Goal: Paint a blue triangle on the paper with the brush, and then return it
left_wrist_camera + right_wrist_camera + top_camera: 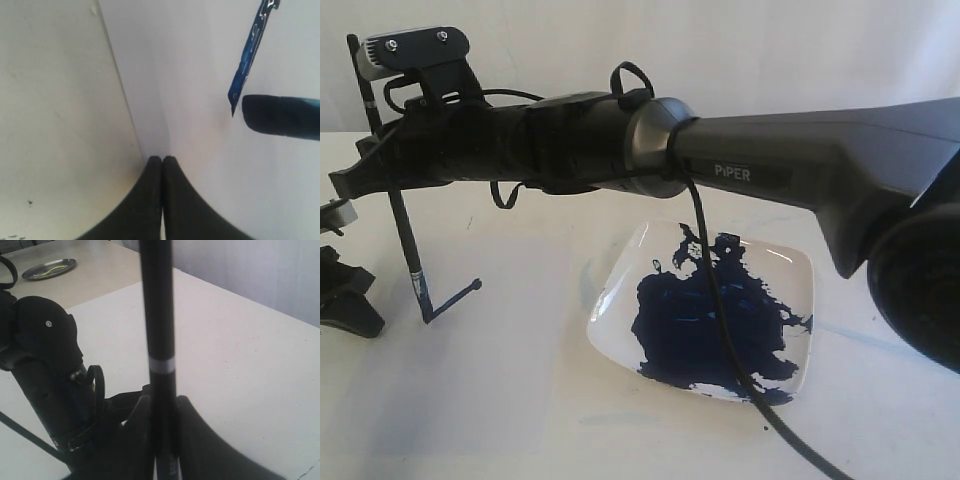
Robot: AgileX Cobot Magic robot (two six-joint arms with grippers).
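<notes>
Painting step in hand, by the look of it. Right claw (162,412) pinching the brush (408,250) on its black handle near the silver band. Brush held nearly upright at far left of the exterior view, tip down at the paper (215,190). From the tip, one short dark stroke (455,300) slanting up to the right and ending in a dot. Likely a first side, though cannot tell paint from shadow. No closed triangle visible, so probably early in the drawing, return of the brush not yet due. Next move calls for dragging the tip sideways with light, even contact, turning a corner and closing back on the start without scuffing the thin sheet. Left claw (162,164) pressed together on nothing, low over the paper near its edge, at lower left of the exterior view. Counts: one brush, one paper sheet, two claws. Also one white square dish (618,292) at centre with one dark-blue paint pool (710,320), one black cable (788,438) draped across it, and one metal plate (32,272) at upper left of the right wrist view.
</notes>
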